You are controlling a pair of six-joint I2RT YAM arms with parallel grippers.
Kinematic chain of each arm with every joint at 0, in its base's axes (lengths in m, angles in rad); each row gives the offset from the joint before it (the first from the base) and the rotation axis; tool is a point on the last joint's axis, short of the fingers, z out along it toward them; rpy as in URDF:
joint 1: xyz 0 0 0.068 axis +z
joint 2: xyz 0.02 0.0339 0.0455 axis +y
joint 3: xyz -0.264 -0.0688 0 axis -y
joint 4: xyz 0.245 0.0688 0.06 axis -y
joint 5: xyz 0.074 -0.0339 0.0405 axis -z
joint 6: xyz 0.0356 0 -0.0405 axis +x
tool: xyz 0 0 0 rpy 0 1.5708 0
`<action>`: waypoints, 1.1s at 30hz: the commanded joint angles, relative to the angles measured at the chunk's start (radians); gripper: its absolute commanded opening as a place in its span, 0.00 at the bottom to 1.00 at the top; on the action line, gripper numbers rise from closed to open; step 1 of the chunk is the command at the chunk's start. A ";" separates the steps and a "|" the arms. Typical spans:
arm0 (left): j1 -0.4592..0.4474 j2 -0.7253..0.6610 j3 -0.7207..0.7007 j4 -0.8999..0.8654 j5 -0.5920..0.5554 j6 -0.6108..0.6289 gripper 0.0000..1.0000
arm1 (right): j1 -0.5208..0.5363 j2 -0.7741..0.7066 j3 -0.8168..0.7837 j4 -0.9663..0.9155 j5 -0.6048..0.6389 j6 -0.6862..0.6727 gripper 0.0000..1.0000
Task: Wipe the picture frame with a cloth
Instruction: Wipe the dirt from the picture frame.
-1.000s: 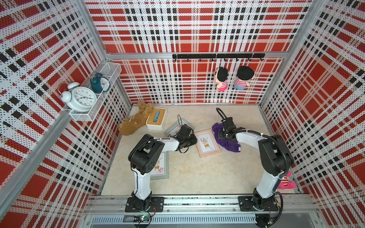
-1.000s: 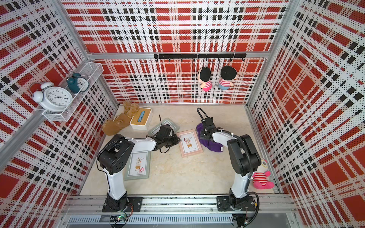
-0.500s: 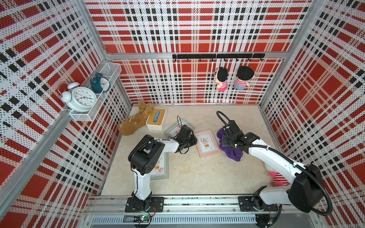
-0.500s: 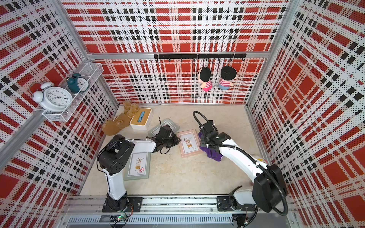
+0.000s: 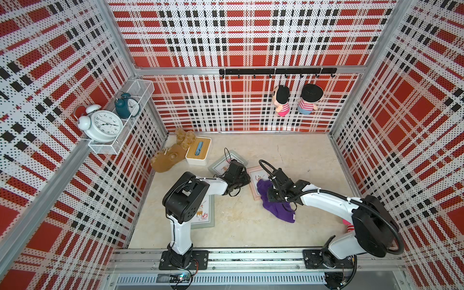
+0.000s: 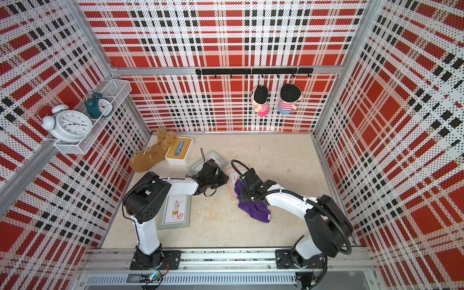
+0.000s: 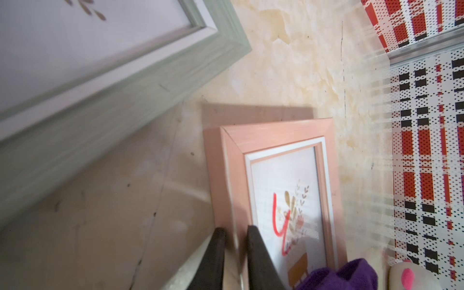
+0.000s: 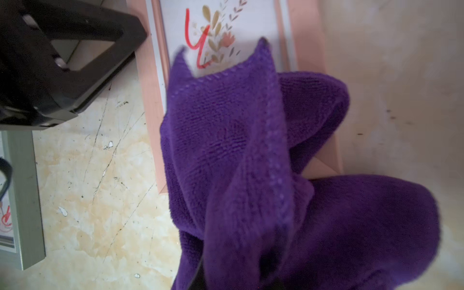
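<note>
Right gripper [image 5: 270, 193] is clamped on the cloth [image 5: 278, 209], which is bunched, deep purple and draped over the near end of the picture frame [image 5: 254, 174]. The frame lies mid-table, long axis near–far. Bare glass lies far of the gripper, so a far-going stroke is expected. Frame has a pink rim and floral print. Left gripper [image 7: 234, 251] is pinched on its left rail.

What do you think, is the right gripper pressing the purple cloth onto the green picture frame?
Not quite: the colour is wrong. The right gripper is pressing the purple cloth onto the pink picture frame, not a green one. The right wrist view shows it.
</note>
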 commanded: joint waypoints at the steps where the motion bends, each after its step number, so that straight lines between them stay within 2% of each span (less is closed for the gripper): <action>1: -0.018 0.046 -0.069 -0.129 -0.029 -0.014 0.17 | 0.023 0.069 0.036 0.085 -0.044 0.021 0.00; 5: -0.030 0.051 -0.092 -0.126 -0.046 -0.032 0.14 | 0.008 0.077 0.053 0.045 0.000 0.022 0.00; 10: -0.032 0.065 -0.115 -0.114 -0.047 -0.032 0.12 | -0.151 -0.024 -0.032 -0.049 0.054 0.013 0.00; 12: -0.034 0.069 -0.121 -0.108 -0.044 -0.030 0.12 | -0.161 -0.040 -0.032 -0.068 0.089 -0.008 0.00; 14: -0.036 0.070 -0.124 -0.104 -0.042 -0.031 0.11 | -0.155 -0.018 -0.020 -0.048 0.039 -0.015 0.00; 19: -0.047 0.074 -0.127 -0.098 -0.055 -0.039 0.10 | -0.039 0.077 0.030 0.119 -0.099 0.025 0.00; 24: -0.055 0.080 -0.139 -0.090 -0.058 -0.051 0.05 | 0.023 0.133 0.026 0.210 -0.175 0.086 0.00; 26: -0.056 0.080 -0.149 -0.083 -0.058 -0.057 0.00 | 0.008 0.116 -0.013 0.198 -0.130 0.100 0.00; 30: -0.055 0.082 -0.162 -0.072 -0.056 -0.064 0.00 | -0.107 0.025 -0.106 0.109 -0.034 0.082 0.00; 33: -0.055 0.088 -0.164 -0.066 -0.053 -0.063 0.00 | -0.158 -0.037 -0.111 0.036 0.055 0.054 0.00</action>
